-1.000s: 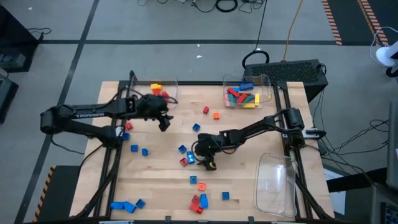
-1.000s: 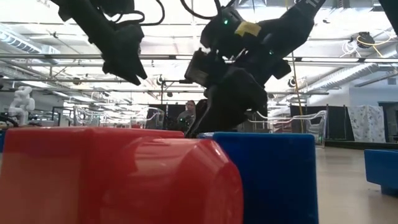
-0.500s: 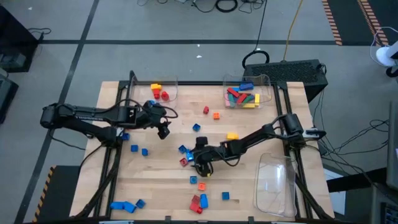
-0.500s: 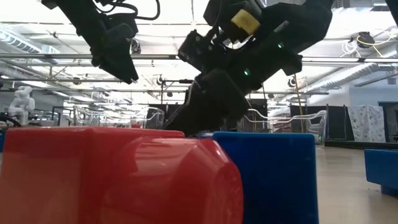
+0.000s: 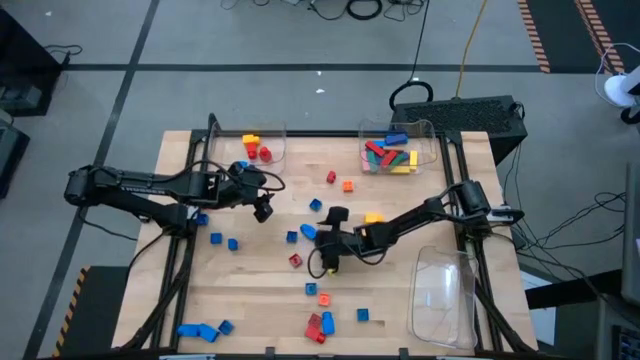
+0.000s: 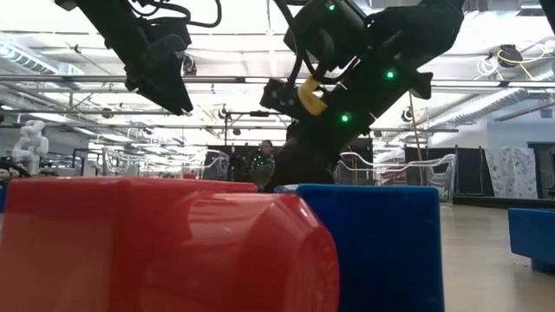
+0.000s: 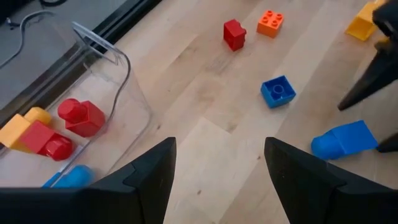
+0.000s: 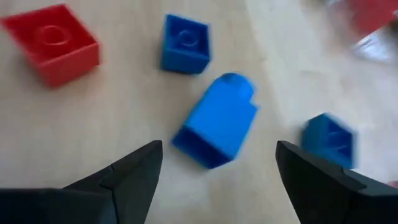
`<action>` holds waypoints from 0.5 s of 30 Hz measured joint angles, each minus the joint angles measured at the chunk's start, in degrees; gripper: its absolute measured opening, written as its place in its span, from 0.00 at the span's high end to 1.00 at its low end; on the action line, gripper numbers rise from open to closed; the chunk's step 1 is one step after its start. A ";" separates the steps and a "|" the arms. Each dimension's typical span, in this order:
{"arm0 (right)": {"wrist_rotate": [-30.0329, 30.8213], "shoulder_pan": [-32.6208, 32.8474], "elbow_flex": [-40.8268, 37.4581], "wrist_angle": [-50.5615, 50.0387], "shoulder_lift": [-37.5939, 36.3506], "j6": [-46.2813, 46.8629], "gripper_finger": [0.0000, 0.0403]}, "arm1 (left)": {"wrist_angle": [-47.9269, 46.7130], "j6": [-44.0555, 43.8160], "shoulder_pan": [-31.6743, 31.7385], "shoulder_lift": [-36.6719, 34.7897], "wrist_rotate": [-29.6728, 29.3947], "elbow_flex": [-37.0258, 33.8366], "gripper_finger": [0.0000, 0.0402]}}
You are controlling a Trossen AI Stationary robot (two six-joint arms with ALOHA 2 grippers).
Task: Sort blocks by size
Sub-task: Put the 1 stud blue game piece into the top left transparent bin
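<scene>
Right gripper (image 8: pixel 214 180) spread wide, empty, poised over tipped blue brick (image 8: pixel 216 129) at mid-table; brick lies dead ahead between the fingers, long axis slanting across the gap. Left gripper (image 7: pixel 217 171) parted, empty, farther off beside clear tray (image 7: pixel 118 81).

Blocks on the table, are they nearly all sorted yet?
Not yet. Some blocks sit in the two back trays. The right gripper, open, hovers over a tipped blue block. The left gripper is open and empty. Many blocks remain scattered.
</scene>
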 joint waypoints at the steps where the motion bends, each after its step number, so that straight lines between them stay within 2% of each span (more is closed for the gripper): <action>1: -1.65 0.03 -0.02 -0.47 -0.08 1.35 0.26 | 0.00 -0.02 0.00 0.00 0.00 0.00 0.39; 4: -6.74 -0.08 -0.02 1.15 -0.15 6.93 0.26 | -0.02 -1.22 -0.08 0.01 -0.02 0.00 0.39; 12: -5.61 -1.98 -0.02 1.81 -0.19 20.90 0.26 | 0.00 -1.53 -2.19 0.00 -0.17 0.00 0.39; 15: -9.31 -1.98 -0.02 3.44 -0.19 24.89 0.26 | 0.00 -1.55 -2.82 0.00 -0.20 0.00 0.39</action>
